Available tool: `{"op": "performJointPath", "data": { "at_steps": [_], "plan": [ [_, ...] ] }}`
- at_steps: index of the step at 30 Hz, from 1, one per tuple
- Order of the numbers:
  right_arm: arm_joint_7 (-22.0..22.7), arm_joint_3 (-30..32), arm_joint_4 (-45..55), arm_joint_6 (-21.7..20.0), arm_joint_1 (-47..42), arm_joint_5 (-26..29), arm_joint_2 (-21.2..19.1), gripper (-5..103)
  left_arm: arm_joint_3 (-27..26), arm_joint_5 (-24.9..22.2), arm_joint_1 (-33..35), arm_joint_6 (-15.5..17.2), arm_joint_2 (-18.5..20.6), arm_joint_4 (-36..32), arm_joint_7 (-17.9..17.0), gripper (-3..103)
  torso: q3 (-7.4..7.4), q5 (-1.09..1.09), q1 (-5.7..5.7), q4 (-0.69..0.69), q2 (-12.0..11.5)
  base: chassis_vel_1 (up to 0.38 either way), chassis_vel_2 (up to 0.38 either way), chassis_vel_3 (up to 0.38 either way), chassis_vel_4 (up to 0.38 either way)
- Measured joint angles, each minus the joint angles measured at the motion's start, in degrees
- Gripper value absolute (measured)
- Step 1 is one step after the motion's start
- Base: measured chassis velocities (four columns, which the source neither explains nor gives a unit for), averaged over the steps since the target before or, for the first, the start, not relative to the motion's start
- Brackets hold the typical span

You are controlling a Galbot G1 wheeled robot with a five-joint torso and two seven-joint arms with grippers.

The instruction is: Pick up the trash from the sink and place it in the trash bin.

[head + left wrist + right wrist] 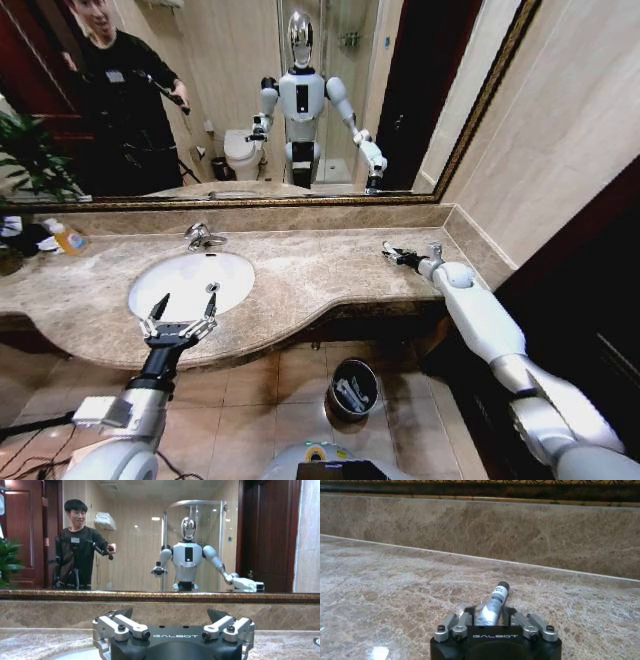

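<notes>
Right wrist view: right end effector (487,617) closing on small tube (493,603) above countertop (395,592).

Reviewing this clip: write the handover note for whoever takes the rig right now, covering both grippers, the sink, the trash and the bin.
Left gripper: open, empty, hovering over the near rim of the sink.
Right gripper: low over the countertop to the right of the sink, closing on a small tube, silver-grey with a dark cap, pointing forward from the fingers.
Sink: the basin looks empty of litter; chrome faucet behind it.
Trash bin: on the floor below the counter edge, with some pale litter already inside.
Done: the sink seems cleared, some items binned.
Left: the tube has to go from the counter into the bin.
</notes>
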Motion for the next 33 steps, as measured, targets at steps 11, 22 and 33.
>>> {"op": "performJointPath", "data": {
  "at_steps": [11, 22, 33],
  "plan": [
    [3.9, 1.2, 7.0, -1.1, -3.6, 2.6, -2.1, 3, 0.0, 0.0, 0.0, 0.0, 0.0, 0.0, 0.0, 100, 0.00, 0.00, 0.00, 0.00, 0.0, 0.000, 0.000, 0.000, 0.000],
    [10.1, 9.6, 30.9, -4.1, -19.2, 8.4, -7.3, 0, 0.0, 0.0, 0.0, 0.0, 0.0, 0.0, 0.0, 100, 0.00, 0.00, 0.00, -0.02, 0.0, 0.000, 0.000, 0.000, 0.000],
    [6.3, 23.6, 49.4, -4.0, -40.4, 9.2, -6.0, 0, 0.0, 0.0, 0.0, 0.0, 0.0, 0.0, 0.0, 100, -0.01, 0.00, 0.00, 0.00, 0.0, 0.000, 0.000, 0.000, 0.000]
  ]
}}
